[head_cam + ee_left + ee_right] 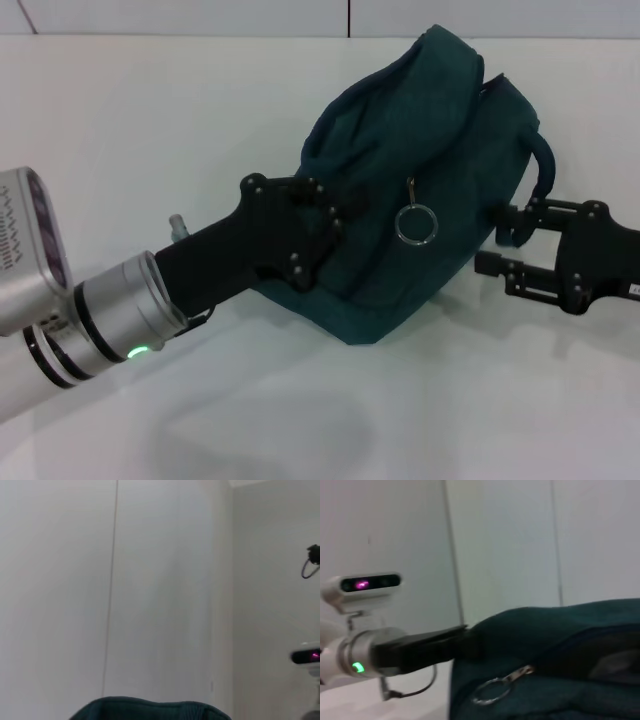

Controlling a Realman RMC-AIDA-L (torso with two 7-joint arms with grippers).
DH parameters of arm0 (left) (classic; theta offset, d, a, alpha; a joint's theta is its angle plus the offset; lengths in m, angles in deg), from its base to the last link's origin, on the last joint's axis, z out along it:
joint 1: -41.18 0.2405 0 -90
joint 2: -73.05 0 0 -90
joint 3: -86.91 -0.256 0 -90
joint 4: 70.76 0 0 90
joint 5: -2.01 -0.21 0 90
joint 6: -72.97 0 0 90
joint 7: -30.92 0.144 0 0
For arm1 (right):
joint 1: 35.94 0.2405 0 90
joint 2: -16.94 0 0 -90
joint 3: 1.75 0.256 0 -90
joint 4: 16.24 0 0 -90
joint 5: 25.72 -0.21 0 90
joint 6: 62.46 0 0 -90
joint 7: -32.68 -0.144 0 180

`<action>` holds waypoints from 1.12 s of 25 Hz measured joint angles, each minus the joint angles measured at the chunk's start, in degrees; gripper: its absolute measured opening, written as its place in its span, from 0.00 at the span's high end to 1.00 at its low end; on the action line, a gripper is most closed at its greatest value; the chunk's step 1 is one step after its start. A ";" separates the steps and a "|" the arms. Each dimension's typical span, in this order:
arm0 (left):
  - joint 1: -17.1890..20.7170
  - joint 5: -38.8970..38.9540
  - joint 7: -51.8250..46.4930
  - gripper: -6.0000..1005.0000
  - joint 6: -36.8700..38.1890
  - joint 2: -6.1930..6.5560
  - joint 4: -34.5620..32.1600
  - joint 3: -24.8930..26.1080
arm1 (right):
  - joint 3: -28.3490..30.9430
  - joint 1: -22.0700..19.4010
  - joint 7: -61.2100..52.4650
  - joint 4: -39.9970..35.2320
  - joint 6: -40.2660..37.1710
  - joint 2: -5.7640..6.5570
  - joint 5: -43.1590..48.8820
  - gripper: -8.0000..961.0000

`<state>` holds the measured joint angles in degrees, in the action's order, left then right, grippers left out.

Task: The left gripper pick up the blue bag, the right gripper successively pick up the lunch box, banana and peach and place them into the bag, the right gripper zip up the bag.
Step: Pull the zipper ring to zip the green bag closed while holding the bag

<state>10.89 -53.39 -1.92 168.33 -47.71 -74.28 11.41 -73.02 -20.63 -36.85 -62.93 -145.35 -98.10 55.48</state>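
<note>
blue bag point(420, 190): lying slumped on the white desk point(150, 130), zipper well open; no lunch box, banana or peach in sight.
left end effector point(335, 225): at the bag's left flank, fingers pressed into the fabric; whether it has a firm pinch I cannot tell. A loose hold may let the bag sag.
right end effector point(497, 248): at the bag's right end beside the handle, fingers parted, empty; could snag the loop.
ring pull point(416, 224): hangs mid-bag; easily missed.

A plain white table point(150, 130) spreads beneath and beyond the fingers. Behind it rises a pale panelled wall point(510, 540).
</note>
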 joint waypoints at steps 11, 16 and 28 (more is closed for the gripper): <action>-0.30 -4.49 1.09 0.94 1.97 0.00 -0.53 -2.58 | 0.43 2.53 1.00 -1.35 4.42 -0.09 -1.17 0.39; -0.25 -4.09 1.67 0.94 2.32 0.01 -0.50 -3.63 | 1.25 2.88 1.93 -1.98 3.38 -0.13 -1.28 0.39; -0.35 -2.44 1.71 0.94 1.75 0.00 -0.01 -3.71 | 14.15 -1.37 12.38 7.61 -21.58 0.13 -3.10 0.39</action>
<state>10.55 -55.83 -0.21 170.08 -47.71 -74.28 7.71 -58.88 -22.00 -24.48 -55.32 -166.93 -97.97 52.38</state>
